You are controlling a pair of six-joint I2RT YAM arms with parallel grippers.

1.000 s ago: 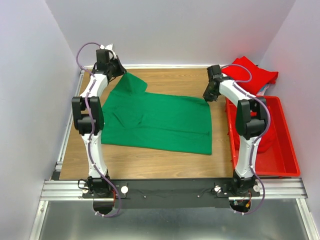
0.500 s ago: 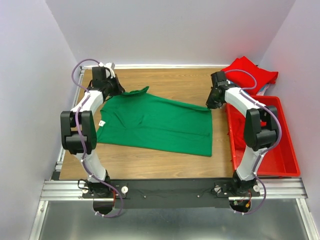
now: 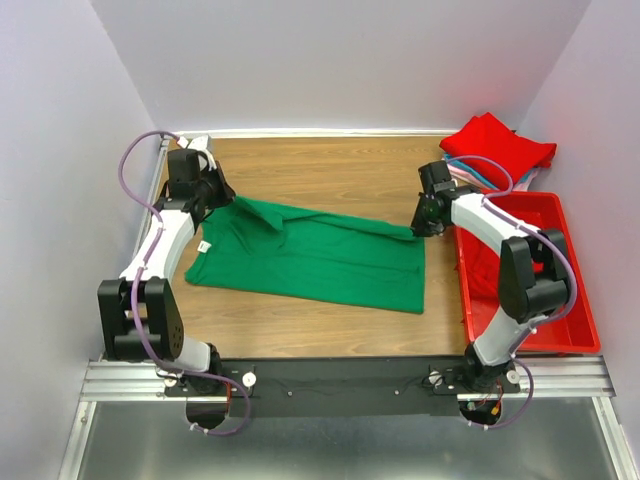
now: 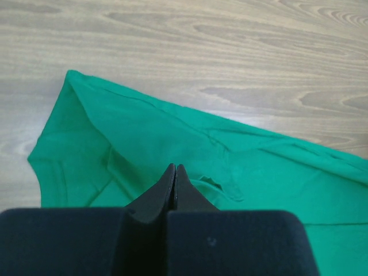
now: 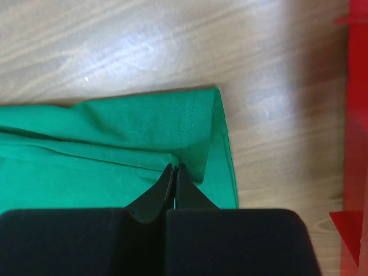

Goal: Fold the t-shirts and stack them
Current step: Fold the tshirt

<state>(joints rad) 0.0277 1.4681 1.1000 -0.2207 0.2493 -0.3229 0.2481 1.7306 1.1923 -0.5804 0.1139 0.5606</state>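
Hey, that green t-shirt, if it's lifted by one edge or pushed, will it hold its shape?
Probably not: the green t-shirt sags in creases between the left claw and right claw pinching its far edge, so it looks floppy. Likely light, since thin tips hold that edge. Pushed, it would probably bunch rather than slide, as its wrinkles suggest.

Bright even light, soft shadows, sharp focus

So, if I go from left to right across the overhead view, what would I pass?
left gripper, pinching the shirt's left end → green t-shirt → right gripper, pinching its right end → red bin
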